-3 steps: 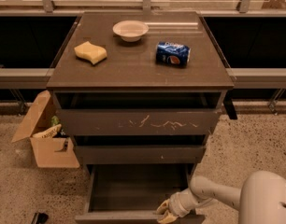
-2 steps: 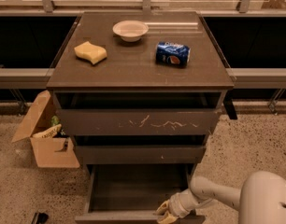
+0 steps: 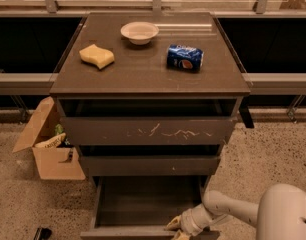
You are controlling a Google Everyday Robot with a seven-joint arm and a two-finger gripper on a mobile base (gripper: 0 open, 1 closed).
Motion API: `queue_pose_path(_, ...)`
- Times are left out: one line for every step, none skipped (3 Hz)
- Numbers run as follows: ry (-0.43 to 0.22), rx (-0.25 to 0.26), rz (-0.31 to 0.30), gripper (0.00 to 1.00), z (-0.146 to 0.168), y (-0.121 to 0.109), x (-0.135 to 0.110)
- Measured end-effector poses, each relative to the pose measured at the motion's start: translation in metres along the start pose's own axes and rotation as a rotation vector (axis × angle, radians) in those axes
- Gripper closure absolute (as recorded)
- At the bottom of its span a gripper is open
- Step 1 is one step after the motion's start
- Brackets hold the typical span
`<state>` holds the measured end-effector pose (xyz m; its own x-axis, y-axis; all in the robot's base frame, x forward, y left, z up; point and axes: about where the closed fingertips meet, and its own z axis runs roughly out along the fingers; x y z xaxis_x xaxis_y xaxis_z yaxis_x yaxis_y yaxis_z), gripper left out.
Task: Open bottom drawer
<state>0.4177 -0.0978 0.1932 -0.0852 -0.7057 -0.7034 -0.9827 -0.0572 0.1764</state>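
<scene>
The bottom drawer [image 3: 143, 201] of the dark grey-brown cabinet stands pulled well out, its empty inside showing; its front edge [image 3: 128, 232] runs along the bottom of the camera view. My gripper [image 3: 176, 229] is at the drawer's front right corner, on the end of my white arm [image 3: 228, 211] that reaches in from the lower right. Above it are the middle drawer front [image 3: 148, 165] and the top drawer front [image 3: 148, 130] with white scratches, both slightly out.
On the cabinet top lie a yellow sponge [image 3: 96, 56], a white bowl [image 3: 139, 32] and a blue soda can [image 3: 185, 57] on its side. An open cardboard box [image 3: 50, 149] stands on the floor at the left. A small dark object [image 3: 41, 233] lies at the lower left.
</scene>
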Motion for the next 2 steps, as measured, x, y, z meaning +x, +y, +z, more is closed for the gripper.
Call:
queue_pose_path(0.000,0.000,-0.014,0.00,-0.003,0.003,-0.002)
queue_pose_path(0.008,0.059,-0.081,0.00,-0.033,0.007,-0.019)
